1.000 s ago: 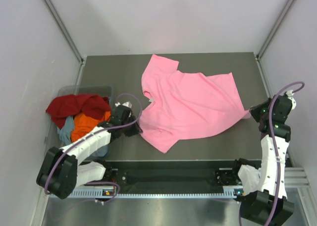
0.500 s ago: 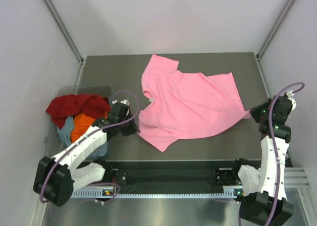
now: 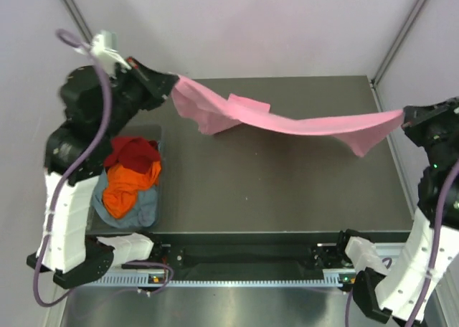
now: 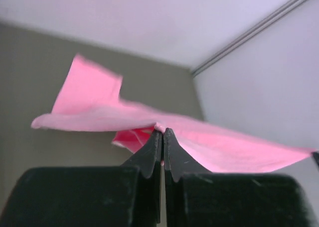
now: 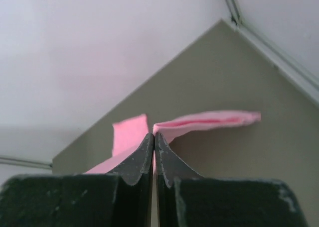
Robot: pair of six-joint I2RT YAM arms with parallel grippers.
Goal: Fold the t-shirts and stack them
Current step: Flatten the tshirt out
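1. Table: the dark work surface that fills the centre of the top view.
2. Pink shirt: hangs in the air above the table as a sagging band, strung from the 10 o'clock corner to the 3 o'clock edge. A loose fold droops near 11 o'clock and a free corner hangs near 3 o'clock. Whether any part touches the table cannot be told.
3. Left arm and right arm: both are raised, one at each end of the band.
4. Pile at 8 o'clock: the red shirt, orange shirt and grey-blue shirt lie bunched together and unfolded, with red farthest from the arm bases and grey-blue nearest.
5. Left gripper: its jaws are pinched tight on the pink shirt's edge at 10 o'clock. In the wrist view the cloth fans out from between the closed tips.
6. Right gripper: its jaws are likewise clamped on the opposite edge at 3 o'clock, with pink cloth running out to both sides of the tips.
7. Step in hand, as judged: the first shirt is being stretched out so it can be laid flat, and no fold has been made yet. The next move calls for both arms to rise together while keeping the cloth taut. It should later settle smooth on the table's centre, with the drooping fold freed, before either grip opens.
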